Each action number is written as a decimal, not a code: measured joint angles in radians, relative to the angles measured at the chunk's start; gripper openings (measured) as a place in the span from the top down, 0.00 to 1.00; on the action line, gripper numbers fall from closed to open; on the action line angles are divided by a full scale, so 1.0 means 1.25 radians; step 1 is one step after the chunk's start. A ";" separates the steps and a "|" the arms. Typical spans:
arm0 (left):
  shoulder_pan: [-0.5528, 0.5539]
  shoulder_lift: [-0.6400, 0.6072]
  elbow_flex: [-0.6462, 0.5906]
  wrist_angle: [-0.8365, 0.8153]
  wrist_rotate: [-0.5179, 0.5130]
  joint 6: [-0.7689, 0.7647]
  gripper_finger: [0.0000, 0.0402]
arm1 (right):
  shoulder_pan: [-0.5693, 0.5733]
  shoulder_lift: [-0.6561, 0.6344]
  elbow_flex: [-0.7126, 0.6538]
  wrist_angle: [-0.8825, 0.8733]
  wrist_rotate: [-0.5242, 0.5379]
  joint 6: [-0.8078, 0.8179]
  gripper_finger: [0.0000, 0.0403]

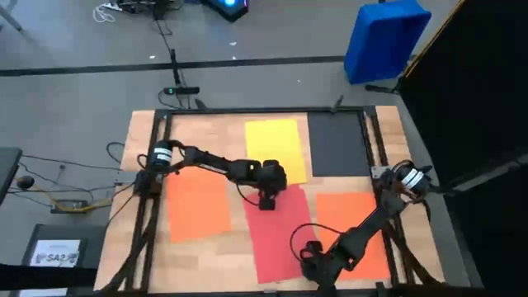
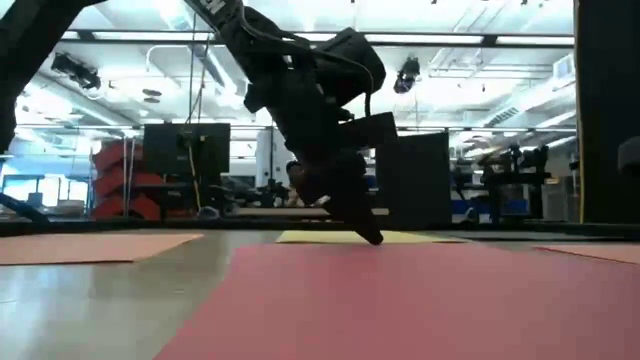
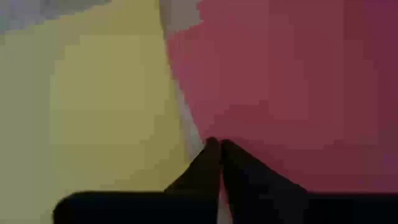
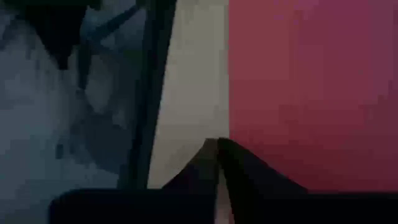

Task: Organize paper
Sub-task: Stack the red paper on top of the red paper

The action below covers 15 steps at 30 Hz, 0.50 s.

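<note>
The red sheet [image 1: 279,233] lies slightly askew at the middle of the wooden table [image 1: 216,128], and everything else sits around it. The left gripper [image 1: 268,200], fingers pressed together with nothing between them, has its tips down at the red sheet's far edge, just where the yellow sheet [image 1: 275,148] begins beyond it. The right gripper [image 1: 308,250], likewise closed tight and empty, is at the red sheet's near right edge, beside an orange sheet [image 1: 356,221]. A second orange sheet [image 1: 197,203] lies left of the red one, and a black sheet [image 1: 337,143] lies beyond it to the right, next to the yellow.
</note>
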 joint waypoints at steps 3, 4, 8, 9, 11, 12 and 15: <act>0.000 0.000 0.000 0.000 0.013 0.017 1.00 | 0.000 0.000 0.000 -0.008 0.003 0.000 1.00; 0.000 0.000 0.000 0.000 0.015 0.022 1.00 | 0.000 0.000 0.000 -0.011 0.008 0.000 1.00; 0.000 0.000 0.004 -0.004 0.028 0.054 1.00 | 0.000 0.000 -0.001 -0.015 0.015 0.000 1.00; -0.001 0.001 0.005 -0.004 0.032 0.059 1.00 | 0.000 0.000 -0.001 -0.016 0.015 0.000 1.00; -0.001 0.002 0.011 -0.005 0.042 0.070 1.00 | 0.000 0.000 -0.001 -0.017 0.017 0.000 1.00; -0.001 0.002 0.015 -0.007 0.045 0.077 1.00 | 0.000 0.000 -0.001 -0.016 0.018 0.000 1.00; -0.002 0.003 0.029 -0.010 0.050 0.081 1.00 | 0.000 0.000 -0.002 -0.016 0.019 0.002 1.00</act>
